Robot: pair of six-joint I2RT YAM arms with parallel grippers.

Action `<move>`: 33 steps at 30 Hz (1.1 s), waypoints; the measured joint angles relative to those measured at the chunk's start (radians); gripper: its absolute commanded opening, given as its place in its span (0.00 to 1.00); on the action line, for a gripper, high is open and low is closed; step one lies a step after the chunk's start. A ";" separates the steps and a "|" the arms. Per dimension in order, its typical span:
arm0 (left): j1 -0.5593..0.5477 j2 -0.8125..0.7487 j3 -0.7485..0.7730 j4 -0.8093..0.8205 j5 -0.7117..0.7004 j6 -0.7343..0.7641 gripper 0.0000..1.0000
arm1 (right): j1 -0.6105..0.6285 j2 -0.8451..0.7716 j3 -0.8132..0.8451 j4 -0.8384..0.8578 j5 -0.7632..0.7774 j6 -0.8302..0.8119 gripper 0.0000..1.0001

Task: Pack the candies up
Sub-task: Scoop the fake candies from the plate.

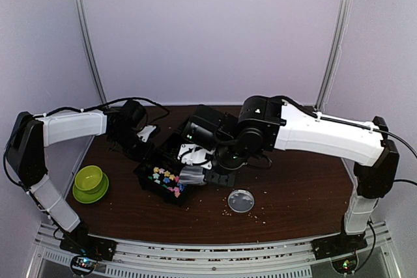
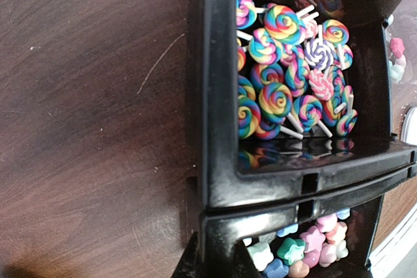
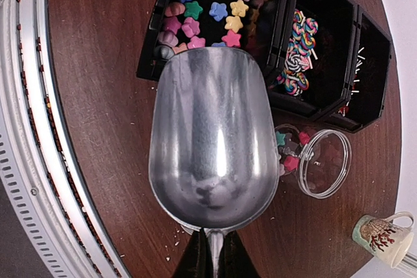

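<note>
Above the near end of the black tray (image 3: 281,43), the right gripper (image 3: 213,262) holds a metal scoop (image 3: 212,148). Its fingers are clenched on the handle and the bowl of the scoop points toward the tray.

**Progress – judged from the present layout**
- The scoop bowl is empty.
- The candies lie almost entirely in the tray: star candies (image 3: 208,4) in the end compartment and lollipops (image 2: 287,83) in the middle one.
- A clear jar (image 3: 322,161) stands upright on the counter (image 1: 293,193), just beside the tray. Only a few green and pink pieces show at its bottom.
- The lid (image 1: 241,201) rests apart from the jar, nearer the arm bases.
- Packing therefore appears to be at an early stage. Scooping, filling and closing the jar are largely left to do.

**Hidden or unclear**
- The scoop covers the tray's near corner and part of the jar in the right wrist view.
- The third compartment is dark, and only a few white sticks can be made out.
- The left gripper (image 1: 142,138) sits at the left side of the tray. Its fingers grip the rim.
- Dark shapes at the bottom edge of the left wrist view are cut off.
- The jar is hidden beneath the right arm in the top view.
</note>
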 measured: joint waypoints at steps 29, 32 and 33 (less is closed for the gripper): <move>-0.021 -0.049 0.001 -0.013 -0.137 0.033 0.00 | 0.032 0.286 0.254 -0.153 0.163 -0.040 0.00; -0.027 -0.050 0.001 -0.013 -0.151 0.039 0.00 | 0.032 0.309 0.261 -0.162 0.181 -0.041 0.00; -0.030 -0.050 0.001 -0.013 -0.157 0.042 0.00 | 0.032 0.319 0.268 -0.164 0.187 -0.042 0.00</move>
